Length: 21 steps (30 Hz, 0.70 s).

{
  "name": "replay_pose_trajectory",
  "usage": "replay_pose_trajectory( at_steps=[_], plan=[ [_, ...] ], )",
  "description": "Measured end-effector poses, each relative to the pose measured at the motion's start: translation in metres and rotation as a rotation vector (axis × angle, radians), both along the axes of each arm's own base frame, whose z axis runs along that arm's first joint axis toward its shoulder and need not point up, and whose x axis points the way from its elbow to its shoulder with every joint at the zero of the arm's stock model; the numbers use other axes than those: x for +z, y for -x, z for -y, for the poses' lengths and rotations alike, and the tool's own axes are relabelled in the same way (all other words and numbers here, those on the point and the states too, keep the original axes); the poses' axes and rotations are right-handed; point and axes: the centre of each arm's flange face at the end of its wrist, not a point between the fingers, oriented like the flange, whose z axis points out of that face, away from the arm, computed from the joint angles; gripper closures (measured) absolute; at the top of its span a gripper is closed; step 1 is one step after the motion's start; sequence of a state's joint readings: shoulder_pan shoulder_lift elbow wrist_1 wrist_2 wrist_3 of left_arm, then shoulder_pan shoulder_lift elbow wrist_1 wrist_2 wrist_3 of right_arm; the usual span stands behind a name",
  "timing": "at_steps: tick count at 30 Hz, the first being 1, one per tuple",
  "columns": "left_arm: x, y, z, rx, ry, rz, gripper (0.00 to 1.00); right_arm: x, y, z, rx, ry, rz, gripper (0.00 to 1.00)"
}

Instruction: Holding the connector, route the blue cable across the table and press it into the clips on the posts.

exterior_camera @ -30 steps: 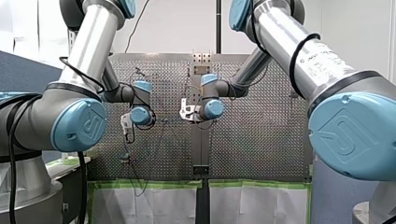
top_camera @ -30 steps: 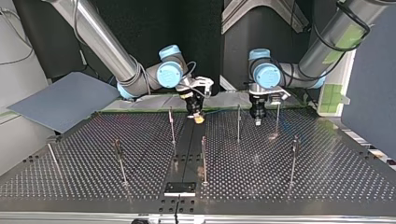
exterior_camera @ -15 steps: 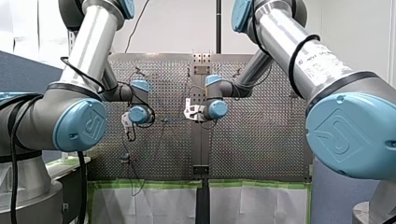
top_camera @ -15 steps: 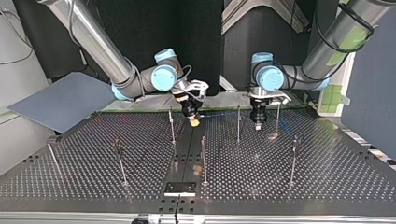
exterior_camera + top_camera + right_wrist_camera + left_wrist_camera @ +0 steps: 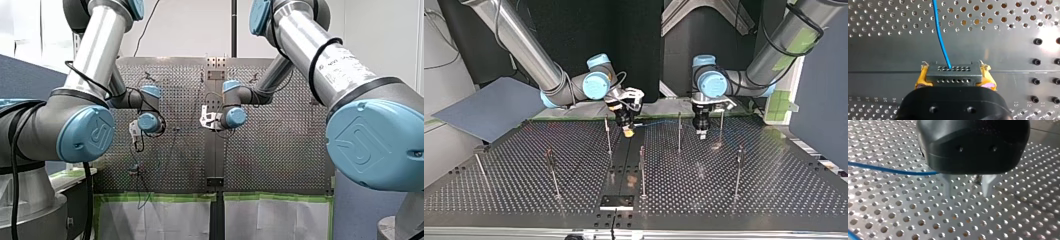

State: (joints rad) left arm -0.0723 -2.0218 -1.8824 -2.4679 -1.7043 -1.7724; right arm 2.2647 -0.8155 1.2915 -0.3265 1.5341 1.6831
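In the right wrist view my right gripper [image 5: 955, 76] is shut on the grey connector [image 5: 953, 70], which sits between its yellow pads [image 5: 920, 81]. The blue cable [image 5: 941, 37] leaves the connector and runs ahead over the perforated table [image 5: 885, 50]. In the top view my right gripper [image 5: 626, 131] hangs low near the middle seam, beside a thin post [image 5: 608, 136]. My left gripper [image 5: 700, 133] stands at that view's right, between two posts [image 5: 679, 131]. Its metal fingers [image 5: 946, 187] are apart with nothing between them. The blue cable [image 5: 890, 170] passes under its body.
Several thin upright posts [image 5: 642, 170] stand across the table, among them one at the top view's right [image 5: 738, 170] and one at its left [image 5: 553, 172]. A blue-grey panel [image 5: 489, 107] leans off the table's left corner. A black plate [image 5: 616, 201] lies at the near edge.
My right arm has carried the connector toward the top view's left, stretching the cable. My left arm has hardly moved.
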Motion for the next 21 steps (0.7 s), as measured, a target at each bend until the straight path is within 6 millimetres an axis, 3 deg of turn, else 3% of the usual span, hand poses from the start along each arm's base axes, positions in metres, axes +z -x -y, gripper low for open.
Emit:
replay_pose_trajectory(
  at_steps=[11, 21],
  plan=[
    [0.002, 0.017, 0.007, 0.015, -0.086, -0.086, 0.00, -0.001, 0.003, 0.002, -0.004, -0.002, -0.001, 1.00],
    [0.020, 0.054, 0.022, 0.019, -0.117, -0.142, 0.00, 0.000, 0.006, 0.007, -0.011, -0.003, -0.002, 1.00]
  ],
)
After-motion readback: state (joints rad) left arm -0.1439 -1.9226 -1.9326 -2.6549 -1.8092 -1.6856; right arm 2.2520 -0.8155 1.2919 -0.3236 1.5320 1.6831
